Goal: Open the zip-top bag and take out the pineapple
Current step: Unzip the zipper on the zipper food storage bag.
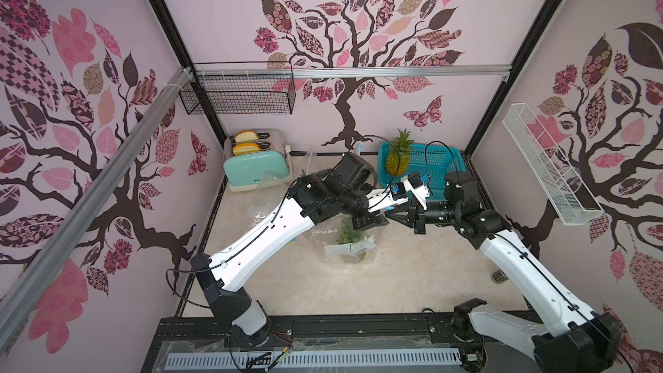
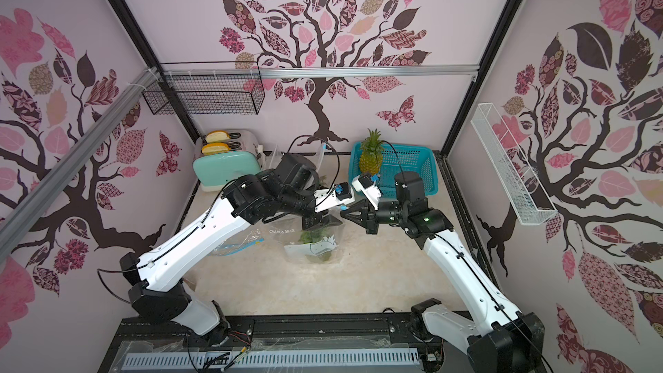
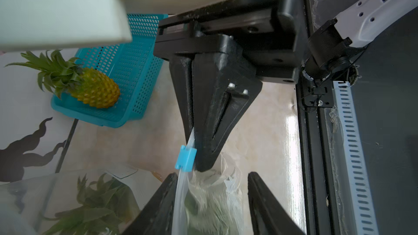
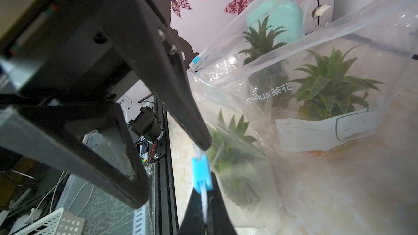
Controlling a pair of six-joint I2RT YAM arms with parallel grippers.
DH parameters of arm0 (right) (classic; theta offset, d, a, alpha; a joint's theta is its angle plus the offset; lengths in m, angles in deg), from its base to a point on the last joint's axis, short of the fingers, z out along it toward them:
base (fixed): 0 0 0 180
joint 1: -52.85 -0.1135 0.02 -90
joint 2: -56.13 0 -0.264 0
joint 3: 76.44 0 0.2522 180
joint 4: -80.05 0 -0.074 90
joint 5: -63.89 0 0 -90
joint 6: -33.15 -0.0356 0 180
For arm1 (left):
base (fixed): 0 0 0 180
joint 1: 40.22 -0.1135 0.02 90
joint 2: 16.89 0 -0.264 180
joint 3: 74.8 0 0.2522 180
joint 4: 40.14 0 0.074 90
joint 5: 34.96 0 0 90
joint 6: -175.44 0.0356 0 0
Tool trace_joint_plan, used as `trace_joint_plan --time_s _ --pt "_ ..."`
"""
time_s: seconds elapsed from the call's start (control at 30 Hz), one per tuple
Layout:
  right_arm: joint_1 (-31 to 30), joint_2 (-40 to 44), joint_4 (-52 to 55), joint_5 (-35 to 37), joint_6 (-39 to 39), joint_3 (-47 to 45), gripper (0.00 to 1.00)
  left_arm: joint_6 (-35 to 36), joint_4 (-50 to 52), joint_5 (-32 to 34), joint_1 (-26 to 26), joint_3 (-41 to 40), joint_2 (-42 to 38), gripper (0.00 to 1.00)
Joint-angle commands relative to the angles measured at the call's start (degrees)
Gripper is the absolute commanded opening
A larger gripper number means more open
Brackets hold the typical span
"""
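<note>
The tabletop (image 1: 412, 281) is pale and marbled, boxed in by 3 walls papered with a pink and brown tree (image 1: 344, 30). Near its middle sits the zip-top bag (image 1: 344, 249), the pineapple (image 1: 349, 236) inside it. The right gripper (image 3: 196, 152) is pinched tight on the bag's zip strip beside the blue slider (image 3: 185, 160). The left gripper (image 3: 212, 174) is half open, 1 finger either side of that edge. At the back stand a mint toaster (image 1: 256, 168) and a teal basket (image 1: 441, 163) holding a 2nd pineapple (image 1: 397, 161).

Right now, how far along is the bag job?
Done: right gripper is pinched on the zip-top bag at its strip, beside the blue slider. In hand: left gripper open, straddling the bag top. Left: the pineapple is still inside; whether the zip is open, I can't tell.
</note>
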Motion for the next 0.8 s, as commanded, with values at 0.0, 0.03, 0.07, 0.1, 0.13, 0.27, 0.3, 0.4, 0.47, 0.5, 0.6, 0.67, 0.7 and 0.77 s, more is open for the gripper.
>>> trace_joint_plan --time_s 0.0,0.03,0.07,0.1,0.13,0.27,0.3,0.4,0.47,0.5,0.6,0.67,0.7,0.77 --pt "-0.68 0.29 0.87 -1.52 1.94 2.39 0.00 0.75 -0.84 -5.03 -1.19 2.23 -0.36 0.51" --pt "-0.81 0.38 0.79 -1.69 2.04 2.42 0.00 0.49 -1.48 -5.65 -1.64 2.04 -0.21 0.50" --pt "-1.03 0.47 0.73 -1.72 2.07 2.37 0.00 0.23 -2.18 -6.32 -2.05 1.83 -0.04 0.49" --pt "-1.08 0.47 0.70 -1.68 2.08 2.44 0.00 -0.06 -2.85 -6.97 -2.42 1.77 0.10 0.48" --pt "-1.17 0.56 0.78 -1.74 2.21 2.52 0.00 -0.43 -3.38 -7.51 -2.85 1.56 0.14 0.48" --pt "-1.17 0.32 0.99 -1.53 2.48 2.69 0.00 -0.85 -4.55 -9.39 -3.74 1.09 0.11 0.40" --pt "-1.24 0.21 0.97 -1.49 2.49 2.69 0.00 -0.76 -4.62 -9.68 -3.84 1.08 0.09 0.38" --pt "-1.25 -0.13 0.87 -1.35 2.38 2.88 0.00 -0.75 -4.58 -10.29 -3.94 1.00 0.23 0.31" --pt "-1.25 -0.23 0.66 -1.39 2.30 2.99 0.00 -0.66 -4.61 -10.53 -4.10 0.90 0.39 0.30" --pt "-1.25 -0.32 0.53 -1.34 2.22 2.99 0.00 -0.66 -4.55 -10.71 -4.11 0.98 0.45 0.29" --pt "-1.27 -0.41 0.36 -0.91 2.03 3.09 0.00 -0.68 -4.39 -10.93 -4.16 0.92 0.86 0.29" --pt "-1.29 -0.32 0.19 -0.80 2.09 3.08 0.00 -0.67 -4.20 -10.99 -4.20 1.07 1.40 0.28" --pt "-1.30 -0.23 0.16 -0.68 2.05 3.15 0.00 -0.61 -3.91 -11.08 -4.20 1.18 1.64 0.28" --pt "-1.31 -0.14 0.12 -0.70 2.02 3.28 0.00 -0.58 -3.42 -11.31 -4.33 1.62 2.18 0.28"
